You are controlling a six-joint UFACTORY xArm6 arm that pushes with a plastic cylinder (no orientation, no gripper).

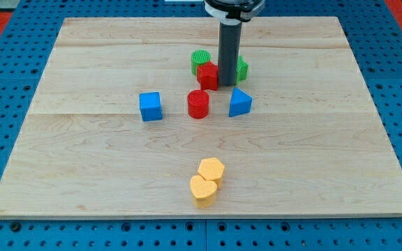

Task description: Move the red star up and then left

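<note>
- A blue cube [151, 107] is seen at the view's left on the wooden worktop [82, 160], well apart from the other blocks.
- Two yellow blocks [207, 180] are found near the view's bottom, touching each other.
- A green round block [200, 59] is placed just behind the red star [207, 75].
- A red round block [197, 104] is set just below the star.
- The red star is touched on its right side by my tip [227, 85] (a straight dark rod).
- No pincer is carried, so nothing can be told of one opening or closing.
- A green block [242, 68] is partly hidden behind the rod.
- A blue triangle block [239, 102] is seen just below it.
</note>
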